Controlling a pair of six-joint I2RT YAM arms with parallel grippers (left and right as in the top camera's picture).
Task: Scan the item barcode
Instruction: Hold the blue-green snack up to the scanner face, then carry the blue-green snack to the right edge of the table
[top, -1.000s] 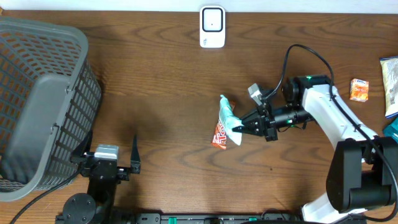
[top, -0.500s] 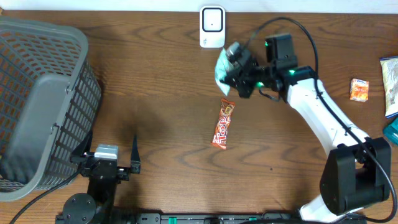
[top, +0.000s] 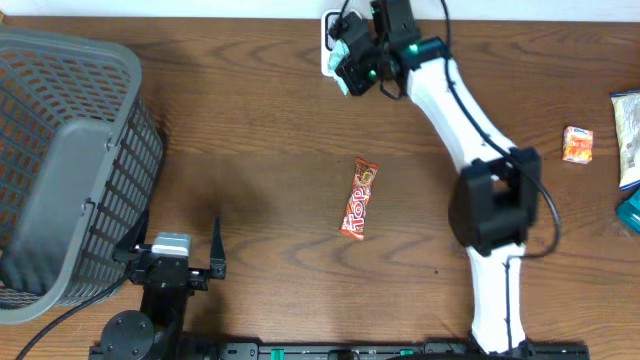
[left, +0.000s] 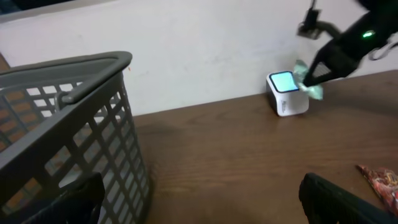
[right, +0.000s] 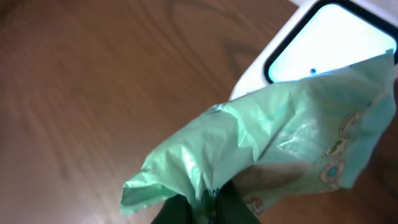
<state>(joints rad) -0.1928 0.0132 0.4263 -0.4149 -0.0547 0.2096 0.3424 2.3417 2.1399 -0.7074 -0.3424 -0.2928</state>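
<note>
Grey basket (top: 60, 150) far left on dark wood table (top: 250, 130). Left gripper (top: 172, 255) beside it, jaws wide apart, empty. White wall (left: 199, 43) behind far edge. Green packet (right: 273, 143) clamped in right gripper (right: 200, 208), just in front of white scanner (right: 323, 37). Orange snack bar (top: 358, 198) flat mid-table. Small orange pack (top: 577, 143) far right.

Place: a mock shop checkout, set up as a robot test bench.
Scanner: white barcode scanner (left: 289, 102) with a lit screen, top centre, against a plain white wall (left: 186, 56).
Basket: grey plastic shopping basket (top: 60, 150), far left.
Goods: wrapped snack bar (top: 358, 198) mid-frame; green packet (right: 280, 143) at the scanner; orange packet (top: 577, 144) at the right edge.
Surface: wood-grain tabletop (top: 250, 150).
</note>
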